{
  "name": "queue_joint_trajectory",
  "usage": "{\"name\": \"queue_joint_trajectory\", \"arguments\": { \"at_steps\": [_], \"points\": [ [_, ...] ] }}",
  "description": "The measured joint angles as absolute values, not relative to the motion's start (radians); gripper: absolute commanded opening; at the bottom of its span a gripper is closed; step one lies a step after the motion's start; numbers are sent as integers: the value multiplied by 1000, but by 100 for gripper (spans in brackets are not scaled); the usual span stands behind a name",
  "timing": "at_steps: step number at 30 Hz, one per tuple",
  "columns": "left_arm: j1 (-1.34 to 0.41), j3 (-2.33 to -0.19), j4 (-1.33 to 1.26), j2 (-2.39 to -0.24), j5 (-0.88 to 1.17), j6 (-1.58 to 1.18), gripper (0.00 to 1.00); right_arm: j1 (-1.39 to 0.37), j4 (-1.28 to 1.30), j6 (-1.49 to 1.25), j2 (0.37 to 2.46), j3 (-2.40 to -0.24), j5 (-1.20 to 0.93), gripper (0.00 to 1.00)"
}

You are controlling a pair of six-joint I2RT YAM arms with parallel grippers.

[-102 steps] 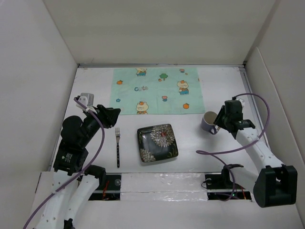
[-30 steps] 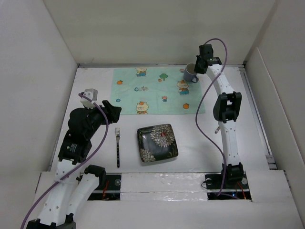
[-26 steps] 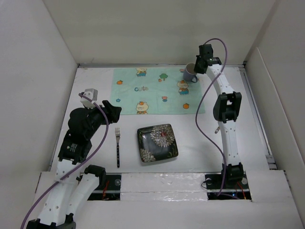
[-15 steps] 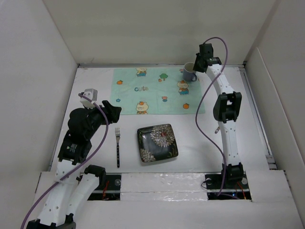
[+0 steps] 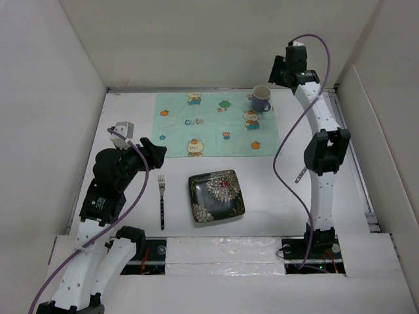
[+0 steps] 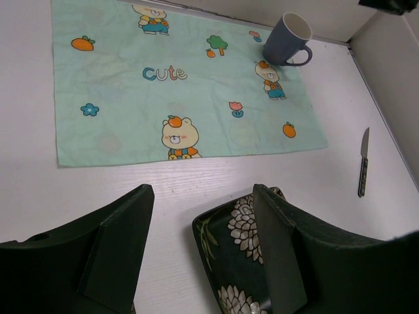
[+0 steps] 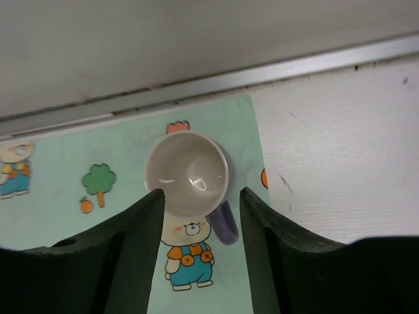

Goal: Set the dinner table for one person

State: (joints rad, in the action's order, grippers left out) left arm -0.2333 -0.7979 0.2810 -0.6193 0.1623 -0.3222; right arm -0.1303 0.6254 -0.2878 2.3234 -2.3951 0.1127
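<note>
The worktop carries the whole setting. The mint placemat lies flat toward its far edge, which I take to mark where the single place should be. The dark floral plate sits on bare worktop just near of the mat, not on it, so I judge it is yet to be set in place. The mug stands upright on the mat's far right corner with its handle toward the right, a sensible spot for a drink because it leaves the middle free for the plate. The fork lies left of the plate with its tines pointing away from me. The knife lies well off to the right, beside my right arm.

My right gripper hangs above the mug, jaws about half open, touching and holding nothing. My left gripper hovers over the near left worktop, jaws wide and empty, with the plate's corner showing between the fingers below.
</note>
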Motion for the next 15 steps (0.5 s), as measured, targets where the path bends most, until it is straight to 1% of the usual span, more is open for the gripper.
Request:
{"name": "queue_joint_trajectory", "arguments": {
  "at_steps": [1,2,3,4,5,6,7,8,10,13,14,15],
  "points": [
    [-233,-798,281,-619,162,-322,59,-130,601,-282,2257,-2333,99,43],
    [-233,-798,281,-619,162,-322,54,-130,577,-278,2178,-2257,76,23],
    [-233,-798,281,-619,162,-322,50,-130,538,-275,2092,-2170,51,10],
    [-233,-798,281,-619,162,-322,45,-129,462,-279,1985,-2042,13,0],
    [-233,-798,281,-619,162,-321,32,-131,383,-288,1863,-1890,-34,0],
    [-233,-797,281,-619,162,-322,21,-138,304,-312,1738,-1728,-84,0],
    [-233,-797,281,-619,159,-323,14,-149,191,-334,1615,-1554,-134,0],
    [-233,-797,281,-618,155,-323,0,-168,74,-360,1497,-1386,-177,0],
    [-233,-797,281,-618,147,-321,0,-233,-39,-391,1344,-1141,-239,0],
    [-233,-797,281,-613,140,-321,0,-349,-122,-397,1273,-908,-324,0],
    [-233,-797,281,-613,139,-321,2,-376,-121,-396,1275,-847,-347,0],
    [-233,-797,281,-613,137,-321,9,-393,-113,-396,1275,-786,-364,2]
  ]
}}
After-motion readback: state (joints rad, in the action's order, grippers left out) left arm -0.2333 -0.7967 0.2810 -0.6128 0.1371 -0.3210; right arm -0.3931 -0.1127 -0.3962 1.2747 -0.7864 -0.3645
